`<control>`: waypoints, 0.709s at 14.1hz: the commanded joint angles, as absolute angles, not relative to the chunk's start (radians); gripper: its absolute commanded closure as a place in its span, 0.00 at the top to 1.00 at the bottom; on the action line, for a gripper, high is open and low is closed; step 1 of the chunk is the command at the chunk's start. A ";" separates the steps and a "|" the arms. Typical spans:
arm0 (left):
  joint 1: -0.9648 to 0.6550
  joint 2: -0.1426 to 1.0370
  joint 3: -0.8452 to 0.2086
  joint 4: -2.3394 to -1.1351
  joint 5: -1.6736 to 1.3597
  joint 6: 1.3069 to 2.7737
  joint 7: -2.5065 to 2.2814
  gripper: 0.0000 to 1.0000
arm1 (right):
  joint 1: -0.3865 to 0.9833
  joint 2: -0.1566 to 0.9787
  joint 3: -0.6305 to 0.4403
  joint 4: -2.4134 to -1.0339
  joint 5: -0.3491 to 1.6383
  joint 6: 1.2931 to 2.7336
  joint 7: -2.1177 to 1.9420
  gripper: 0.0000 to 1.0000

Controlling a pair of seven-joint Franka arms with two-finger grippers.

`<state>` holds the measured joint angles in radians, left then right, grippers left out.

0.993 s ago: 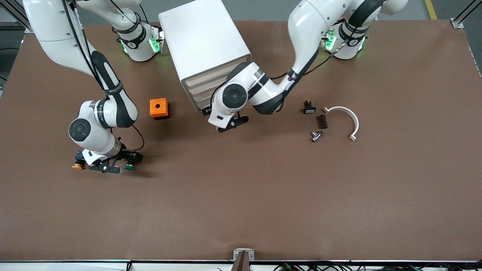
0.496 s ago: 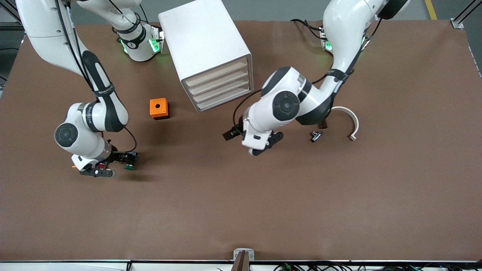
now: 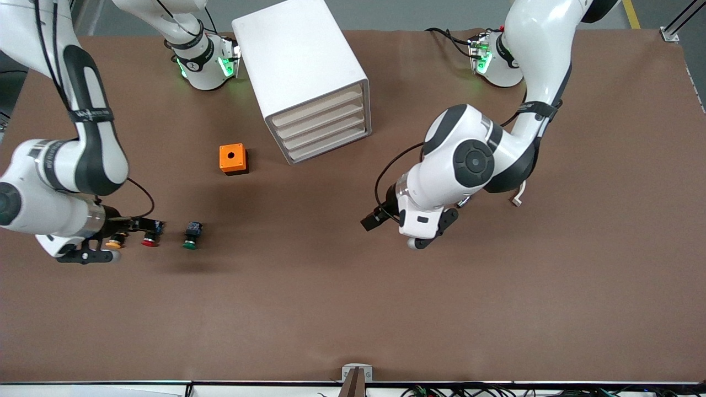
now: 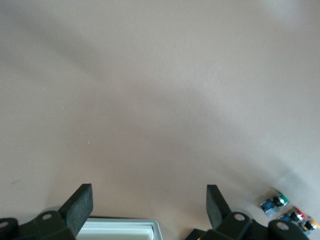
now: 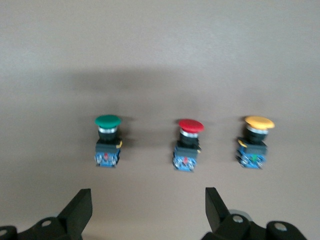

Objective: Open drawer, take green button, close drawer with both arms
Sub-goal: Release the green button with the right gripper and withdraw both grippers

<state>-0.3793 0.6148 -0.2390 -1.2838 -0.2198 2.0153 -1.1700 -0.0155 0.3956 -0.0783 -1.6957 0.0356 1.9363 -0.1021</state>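
The white cabinet (image 3: 300, 60) stands near the arms' bases, and all four cream drawer fronts (image 3: 322, 128) are shut. The green-capped button (image 3: 191, 235) lies on the table, nearer to the front camera than the cabinet, at the right arm's end. It also shows in the right wrist view (image 5: 108, 140) and, small, in the left wrist view (image 4: 274, 203). My right gripper (image 3: 91, 255) (image 5: 148, 206) is open and empty, a little way off the row of buttons. My left gripper (image 3: 426, 232) (image 4: 148, 204) is open and empty over bare table.
A red-capped button (image 3: 148, 241) (image 5: 188, 145) and a yellow-orange-capped one (image 3: 114, 242) (image 5: 256, 143) lie in a row beside the green one. A small orange box (image 3: 233, 159) sits beside the cabinet. A white curved part (image 3: 518, 194) shows partly under the left arm.
The left gripper has drawn away from the drawer fronts toward the front camera and the left arm's end. The right gripper has backed off the buttons; the green button stays on the table.
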 commanded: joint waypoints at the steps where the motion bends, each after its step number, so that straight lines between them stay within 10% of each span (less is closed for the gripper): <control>1: -0.339 0.549 -0.239 -1.313 -0.155 1.997 -1.164 1.00 | -0.032 0.301 -0.069 -1.695 0.041 1.840 -0.127 1.00; 10: -0.118 0.290 -0.242 -1.344 -0.052 1.522 -0.597 1.00 | -0.103 0.239 -0.078 -1.441 0.032 1.482 -0.178 1.00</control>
